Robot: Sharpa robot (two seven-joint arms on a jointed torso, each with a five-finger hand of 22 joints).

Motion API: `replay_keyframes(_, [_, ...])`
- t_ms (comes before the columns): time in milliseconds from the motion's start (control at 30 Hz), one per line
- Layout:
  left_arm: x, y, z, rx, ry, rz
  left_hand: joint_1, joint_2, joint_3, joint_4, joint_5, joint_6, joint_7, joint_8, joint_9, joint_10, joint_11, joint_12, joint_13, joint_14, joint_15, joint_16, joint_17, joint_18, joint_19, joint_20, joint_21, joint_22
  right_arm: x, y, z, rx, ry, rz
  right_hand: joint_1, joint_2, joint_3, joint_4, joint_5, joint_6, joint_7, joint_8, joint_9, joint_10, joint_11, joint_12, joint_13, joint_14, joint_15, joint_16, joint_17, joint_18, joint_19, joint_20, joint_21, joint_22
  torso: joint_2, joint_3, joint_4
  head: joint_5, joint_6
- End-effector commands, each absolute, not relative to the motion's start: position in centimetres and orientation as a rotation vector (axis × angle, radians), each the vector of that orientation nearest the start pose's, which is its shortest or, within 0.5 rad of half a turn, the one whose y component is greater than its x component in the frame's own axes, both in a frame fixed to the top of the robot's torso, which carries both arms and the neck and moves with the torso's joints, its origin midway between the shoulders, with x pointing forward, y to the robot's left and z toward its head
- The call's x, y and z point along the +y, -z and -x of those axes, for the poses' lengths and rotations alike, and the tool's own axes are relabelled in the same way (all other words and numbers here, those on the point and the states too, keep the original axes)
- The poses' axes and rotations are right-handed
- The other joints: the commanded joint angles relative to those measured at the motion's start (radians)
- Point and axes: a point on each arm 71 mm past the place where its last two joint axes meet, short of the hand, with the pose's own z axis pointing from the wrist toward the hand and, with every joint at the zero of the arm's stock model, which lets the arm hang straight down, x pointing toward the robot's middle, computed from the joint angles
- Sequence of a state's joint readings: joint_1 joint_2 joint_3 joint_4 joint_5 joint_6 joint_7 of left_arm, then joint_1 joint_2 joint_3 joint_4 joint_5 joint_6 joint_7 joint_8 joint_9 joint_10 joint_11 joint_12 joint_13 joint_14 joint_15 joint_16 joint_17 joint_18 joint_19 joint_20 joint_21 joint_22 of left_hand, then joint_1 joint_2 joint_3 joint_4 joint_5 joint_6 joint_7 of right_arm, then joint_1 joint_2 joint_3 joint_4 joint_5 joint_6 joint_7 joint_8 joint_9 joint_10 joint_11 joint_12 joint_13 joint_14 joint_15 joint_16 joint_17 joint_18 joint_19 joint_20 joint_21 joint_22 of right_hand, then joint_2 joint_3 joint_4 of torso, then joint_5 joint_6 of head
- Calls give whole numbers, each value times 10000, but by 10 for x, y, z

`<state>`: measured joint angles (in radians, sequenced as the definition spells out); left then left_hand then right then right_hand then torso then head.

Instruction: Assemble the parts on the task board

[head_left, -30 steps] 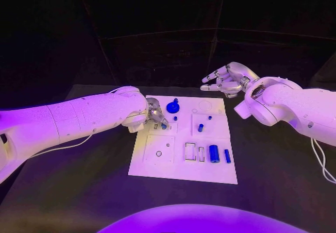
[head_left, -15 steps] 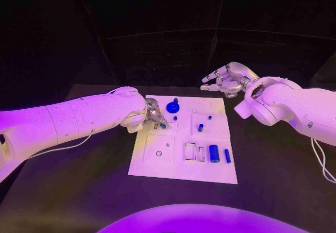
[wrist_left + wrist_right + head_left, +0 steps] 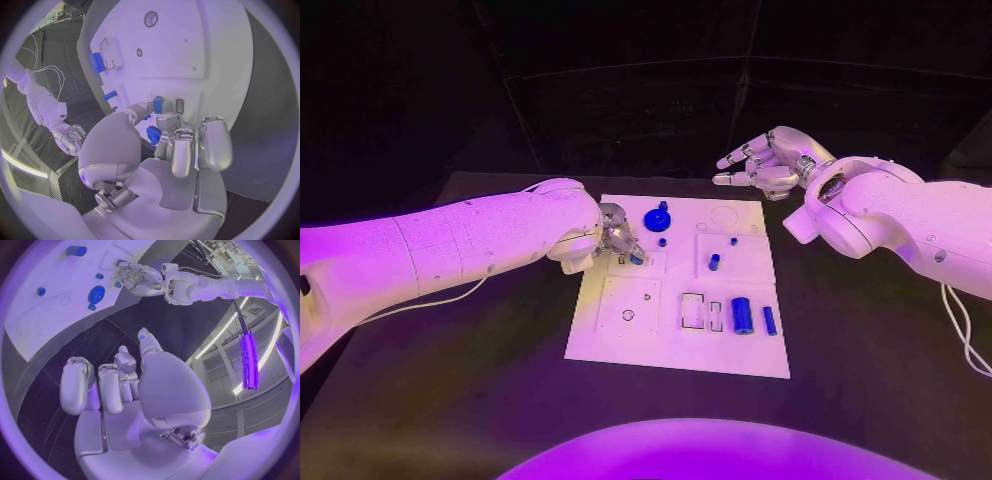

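The white task board [image 3: 629,340] lies mid-table. My left hand [image 3: 613,238] reaches over its far left part, and its thumb and a finger pinch a small blue part [image 3: 638,258]. The left wrist view shows this blue part [image 3: 157,105] at the fingertips [image 3: 165,121], just beside a small slot [image 3: 179,106] in the board [image 3: 206,55]. A round blue knob [image 3: 656,220] stands near the far edge. A blue cylinder [image 3: 741,315] and a thin blue pin [image 3: 769,320] lie at the right. My right hand [image 3: 766,166] hovers beyond the far edge, fingers apart and holding nothing.
Small blue pegs [image 3: 713,262] [image 3: 733,241] [image 3: 662,242] stand on the board's far half. Rectangular recesses [image 3: 692,311] sit beside the cylinder. The black table [image 3: 473,390] surrounds the board. In the right wrist view, the board [image 3: 37,315] and knob [image 3: 96,294] lie beyond the right hand [image 3: 125,385].
The left hand's fingers have shifted very slightly with the blue part over the board's far left. The right hand has stayed where it was.
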<state>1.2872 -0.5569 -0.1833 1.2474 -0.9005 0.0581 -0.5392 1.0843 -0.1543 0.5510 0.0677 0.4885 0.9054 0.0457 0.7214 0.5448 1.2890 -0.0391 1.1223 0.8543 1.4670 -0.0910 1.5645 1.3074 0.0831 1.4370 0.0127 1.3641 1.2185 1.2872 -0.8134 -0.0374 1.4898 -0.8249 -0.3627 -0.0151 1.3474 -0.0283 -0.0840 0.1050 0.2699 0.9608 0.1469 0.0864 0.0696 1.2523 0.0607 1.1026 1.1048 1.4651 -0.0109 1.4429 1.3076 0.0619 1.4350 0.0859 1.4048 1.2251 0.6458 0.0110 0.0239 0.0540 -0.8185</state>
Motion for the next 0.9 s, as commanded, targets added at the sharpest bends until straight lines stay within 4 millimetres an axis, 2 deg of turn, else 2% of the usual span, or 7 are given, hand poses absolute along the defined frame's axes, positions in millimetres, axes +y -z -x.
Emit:
replay_keyframes(33, [156, 248, -515, 23976, 3636, 2718, -59, 12, 1714, -1726, 67, 8, -77, 40, 12, 70, 6, 18, 8, 1038, -70, 63, 2634, -130, 54, -5, 48, 22, -200, 144, -509, 16581, -9902, -3910, -7, 62, -68, -11, 60, 37, 11, 36, -14, -56, -4, 12, -11, 540, -73, -44, 306, 70, -63, 4, -34, -7, 0, 3, -16, -3, -9])
replay_keyframes(300, [155, 248, -515, 24026, 3653, 2650, -81, 14, 1691, -1708, 81, 11, -84, 55, 22, 92, 3, 40, 39, 1038, -70, 63, 2634, -133, 58, -6, 55, 36, -200, 144, -509, 16578, -9901, -3913, -7, 62, -68, -11, 60, 37, 11, 36, -14, -56, -4, 12, -11, 540, -73, -44, 306, 70, -63, 4, -34, -7, 1, 8, 6, -15, -18])
replay_keyframes(467, [154, 248, -516, 24033, 3638, 2641, -114, 35, 1662, -1672, 94, 21, -98, 75, 35, 120, -5, 61, 67, 1038, -73, 63, 2634, -136, 62, -7, 61, 49, -199, 144, -509, 16582, -9907, -3909, -7, 62, -68, -11, 60, 37, 11, 36, -14, -56, -4, 12, -11, 540, -73, -44, 306, 70, -63, 4, -34, -7, 4, 4, -13, 6, -17])
replay_keyframes(567, [154, 248, -516, 24046, 3649, 2617, -313, 135, 1517, -1454, 92, 85, -157, 117, 52, 230, -38, 161, 198, 1038, -87, 63, 2634, -144, 77, -12, 84, 96, -199, 144, -509, 16582, -9906, -3910, -7, 62, -68, -11, 60, 37, 11, 36, -14, -56, -4, 12, -11, 540, -73, -44, 306, 70, -63, 4, -34, -7, 3, 5, -16, -5, -24])
replay_keyframes(700, [152, 248, -516, 24065, 3678, 2568, -832, 116, 817, -984, 34, 250, -286, 113, 22, 363, -122, 303, 377, 1038, -141, 63, 2634, -155, 98, -50, 109, 159, -199, 144, -509, 16584, -9905, -3910, -7, 62, -68, -11, 60, 37, 11, 36, -14, -56, -4, 12, -11, 540, -73, -44, 306, 70, -63, 4, -34, -7, 2, 1, -14, -9, -30])
replay_keyframes(900, [150, 248, -518, 24011, 3666, 2597, -1042, 207, -196, -609, 34, 441, -354, -25, -105, 380, -184, 384, 503, 1038, -207, 63, 2634, -164, 117, -120, 116, 209, -199, 144, -509, 16586, -9912, -3905, -7, 69, -83, -11, 92, 39, 10, 38, -14, -63, -5, 3, -26, 538, -74, -55, 292, 70, -63, 3, -37, -10, 2, 8, -3, -28, -49])
